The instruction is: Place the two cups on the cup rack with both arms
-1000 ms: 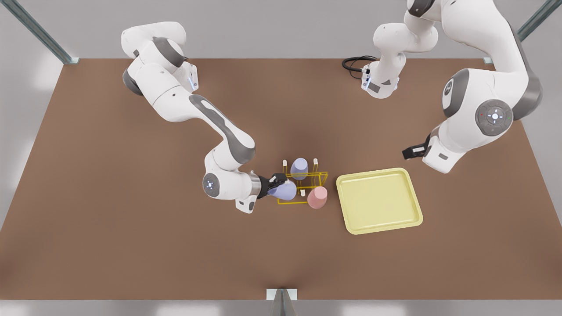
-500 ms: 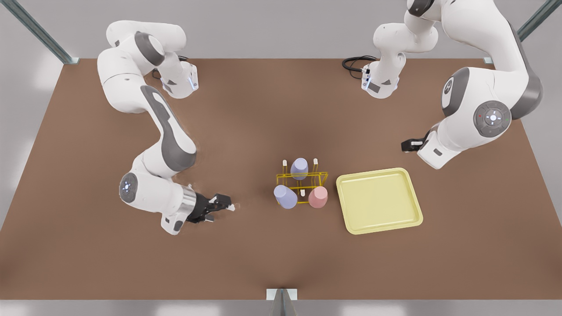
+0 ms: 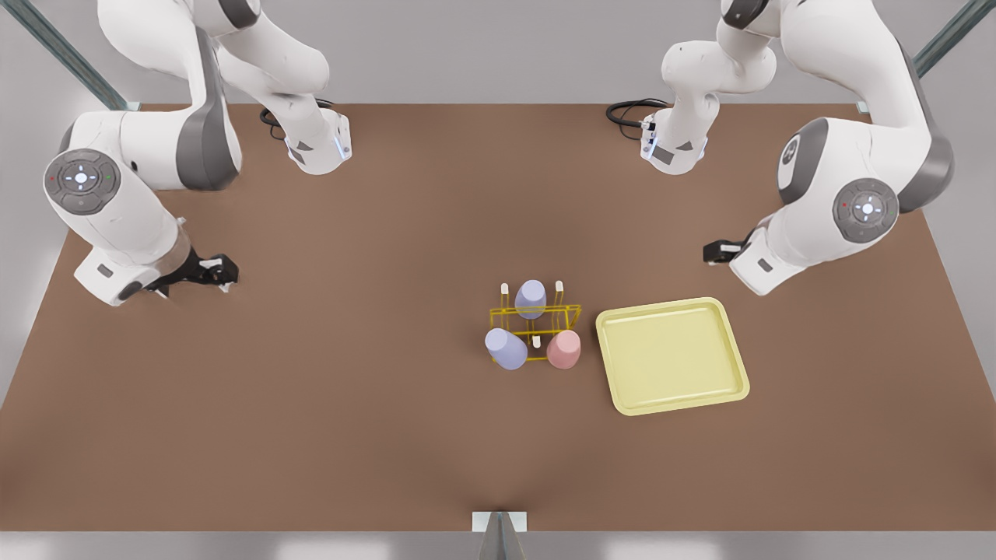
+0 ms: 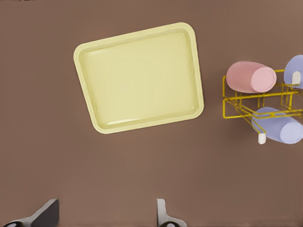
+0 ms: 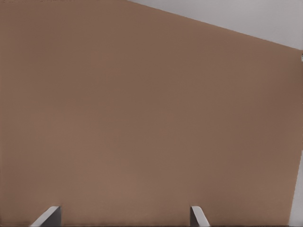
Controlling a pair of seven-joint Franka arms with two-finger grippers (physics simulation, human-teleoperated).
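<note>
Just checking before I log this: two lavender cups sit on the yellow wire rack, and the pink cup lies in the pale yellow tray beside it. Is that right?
Not quite. The front view shows the pink cup on the cup rack too, with the near lavender cup and the far lavender cup, not in the tray beside it.

A brown counter (image 3: pixel 389 435) carries the yellow wire cup rack (image 3: pixel 535 330) near its middle, with a pale-yellow tray (image 3: pixel 671 355) just beside it on the front view's right. A black cable (image 3: pixel 626 114) lies coiled near the far edge.
</note>
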